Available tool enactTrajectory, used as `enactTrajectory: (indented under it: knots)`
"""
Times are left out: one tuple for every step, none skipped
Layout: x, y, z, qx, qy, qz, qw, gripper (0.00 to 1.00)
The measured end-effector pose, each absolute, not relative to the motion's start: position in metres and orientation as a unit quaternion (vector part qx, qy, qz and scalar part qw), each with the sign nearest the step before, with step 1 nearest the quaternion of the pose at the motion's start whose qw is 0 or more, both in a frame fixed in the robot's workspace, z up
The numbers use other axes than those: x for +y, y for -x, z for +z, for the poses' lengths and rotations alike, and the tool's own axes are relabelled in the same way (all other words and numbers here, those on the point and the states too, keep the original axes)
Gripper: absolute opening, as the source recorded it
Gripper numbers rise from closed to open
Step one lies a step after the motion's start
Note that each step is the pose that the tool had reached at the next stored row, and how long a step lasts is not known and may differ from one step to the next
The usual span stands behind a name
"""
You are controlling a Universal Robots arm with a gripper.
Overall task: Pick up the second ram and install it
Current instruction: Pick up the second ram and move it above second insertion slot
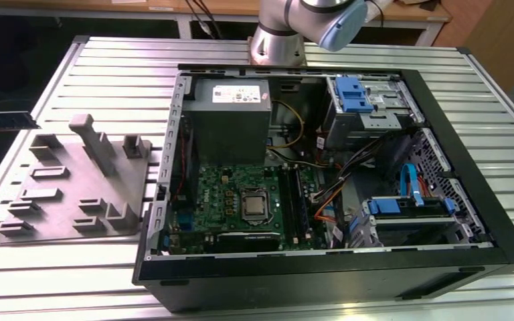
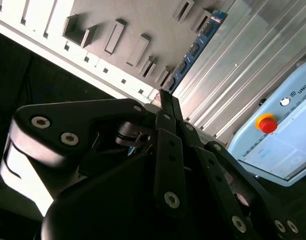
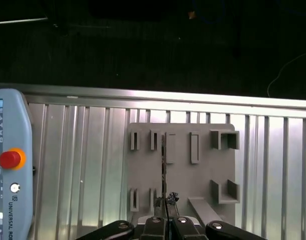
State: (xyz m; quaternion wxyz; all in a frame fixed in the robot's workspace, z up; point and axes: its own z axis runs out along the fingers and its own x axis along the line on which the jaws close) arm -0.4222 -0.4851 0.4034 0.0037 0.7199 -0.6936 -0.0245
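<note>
My gripper (image 2: 165, 100) is shut on the second ram (image 2: 195, 47), a slim blue-green board that sticks out from the fingertips. In the first wrist view the gripper (image 3: 165, 204) holds the ram (image 3: 164, 167) edge-on above the grey slotted fixture (image 3: 203, 175). The ram's end (image 1: 5, 120) shows at the exterior view's far left, raised beside the fixture (image 1: 69, 194). The open computer case (image 1: 328, 267) lies to the exterior view's right, with the green motherboard (image 1: 217, 194) and its long black slots (image 1: 294, 200) inside.
A teach pendant with a red button (image 3: 10, 159) lies on the ribbed metal table (image 3: 82, 165) near the fixture. The arm's base (image 1: 280, 40) stands behind the case. Cables, a power supply (image 1: 228, 114) and blue drive brackets (image 1: 351, 93) crowd the case.
</note>
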Motion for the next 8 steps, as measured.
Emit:
enactTrajectory:
  knots:
    - [-0.485, 0.422, 0.405, -0.694, -0.720, -0.024, 0.004, 0.11]
    - [-0.485, 0.422, 0.407, -0.694, -0.720, -0.024, 0.004, 0.11]
    - [-0.485, 0.422, 0.409, -0.694, -0.720, -0.024, 0.004, 0.11]
    - [-0.485, 0.422, 0.411, -0.694, -0.720, -0.024, 0.004, 0.11]
    - [-0.485, 0.422, 0.419, -0.694, -0.719, -0.024, 0.004, 0.11]
    - [-0.485, 0.422, 0.420, -0.695, -0.719, -0.024, 0.004, 0.11]
    - [-0.485, 0.422, 0.421, -0.695, -0.719, -0.025, 0.004, 0.11]
    - [-0.485, 0.422, 0.421, -0.695, -0.718, -0.024, 0.004, 0.11]
